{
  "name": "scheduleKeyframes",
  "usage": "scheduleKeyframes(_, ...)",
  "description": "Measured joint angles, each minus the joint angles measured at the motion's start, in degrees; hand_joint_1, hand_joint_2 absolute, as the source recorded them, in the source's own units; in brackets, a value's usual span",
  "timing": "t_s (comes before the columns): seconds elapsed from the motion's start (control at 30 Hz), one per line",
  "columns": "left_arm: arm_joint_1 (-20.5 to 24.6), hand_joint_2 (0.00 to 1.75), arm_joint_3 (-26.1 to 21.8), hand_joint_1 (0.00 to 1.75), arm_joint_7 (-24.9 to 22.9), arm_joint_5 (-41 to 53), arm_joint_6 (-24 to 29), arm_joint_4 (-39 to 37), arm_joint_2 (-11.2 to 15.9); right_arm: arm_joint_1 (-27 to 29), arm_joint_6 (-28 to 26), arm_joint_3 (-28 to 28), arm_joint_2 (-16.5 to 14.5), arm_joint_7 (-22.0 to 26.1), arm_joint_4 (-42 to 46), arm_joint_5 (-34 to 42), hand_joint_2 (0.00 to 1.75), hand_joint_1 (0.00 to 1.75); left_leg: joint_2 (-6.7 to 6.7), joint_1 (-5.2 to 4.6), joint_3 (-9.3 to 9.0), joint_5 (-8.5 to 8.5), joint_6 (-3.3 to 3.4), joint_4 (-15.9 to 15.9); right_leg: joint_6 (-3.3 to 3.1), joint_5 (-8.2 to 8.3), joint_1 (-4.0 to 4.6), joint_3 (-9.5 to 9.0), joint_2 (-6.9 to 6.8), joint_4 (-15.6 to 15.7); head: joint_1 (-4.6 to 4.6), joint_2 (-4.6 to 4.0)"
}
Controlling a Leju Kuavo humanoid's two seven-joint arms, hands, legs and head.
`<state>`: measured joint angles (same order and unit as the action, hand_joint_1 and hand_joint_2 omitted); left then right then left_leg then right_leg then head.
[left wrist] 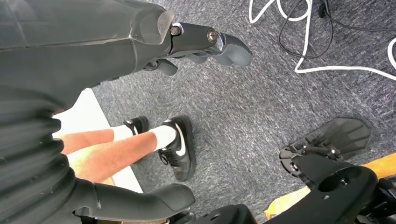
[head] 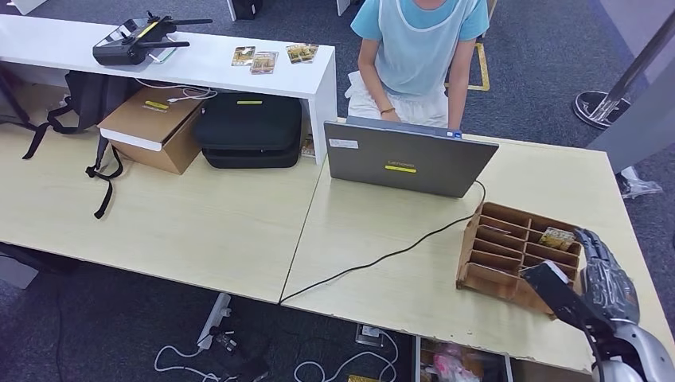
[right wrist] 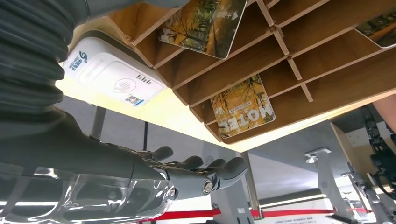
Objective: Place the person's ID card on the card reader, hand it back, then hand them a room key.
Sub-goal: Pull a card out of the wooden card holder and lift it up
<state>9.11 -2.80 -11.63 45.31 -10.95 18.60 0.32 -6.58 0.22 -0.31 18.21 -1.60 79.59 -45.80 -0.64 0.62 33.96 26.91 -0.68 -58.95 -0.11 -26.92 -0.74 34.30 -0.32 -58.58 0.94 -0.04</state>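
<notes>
While the left hand (left wrist: 205, 44) hangs low over grey carpet, fingers loosely apart and holding nothing, the right hand (head: 606, 274) reaches up beside the brown wooden slotted rack (head: 509, 259), fingers extended and empty. Picture-printed room key cards (right wrist: 243, 105) lie in the rack's compartments, just beside the white card reader (right wrist: 112, 77).

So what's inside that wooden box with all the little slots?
The wooden rack holds hotel key cards tucked in some slots; one shows from above. The right hand hides the rack's near corner.

Grey carpet floor (head: 549, 56); light wood desks (head: 199, 223); white shelf unit (head: 215, 60) at rear.
</notes>
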Motion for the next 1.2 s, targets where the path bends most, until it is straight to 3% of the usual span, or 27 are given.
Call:
scheduleKeyframes(0.9,0.9,1.75,0.0,0.0,0.0,1.3,-0.5,0.0,-0.5,2.0,0.3,-0.2,0.0,-2.1,-0.4,-1.7,1.75,0.16,0.0,0.0,-0.01,0.0,0.0,0.0,0.0,0.0,0.0,0.0,0.0,0.0,0.01,0.0)
scheduleKeyframes(1.1,1.1,1.75,0.0,0.0,0.0,2.0,-0.8,0.0,-0.5,3.4,0.8,-1.0,0.0,-2.4,0.5,-2.0,1.75,0.29,0.0,0.0,-0.01,0.0,0.0,0.0,0.0,0.0,0.0,0.0,0.01,0.0,0.0,0.0)
scheduleKeyframes(1.2,1.1,1.75,0.0,0.0,0.0,2.1,-0.8,0.0,-0.6,3.8,1.0,-1.3,0.0,-2.4,0.8,-2.0,1.75,0.26,0.0,0.0,-0.01,0.0,0.0,0.0,0.0,0.0,0.0,0.0,0.01,0.0,0.0,0.0)
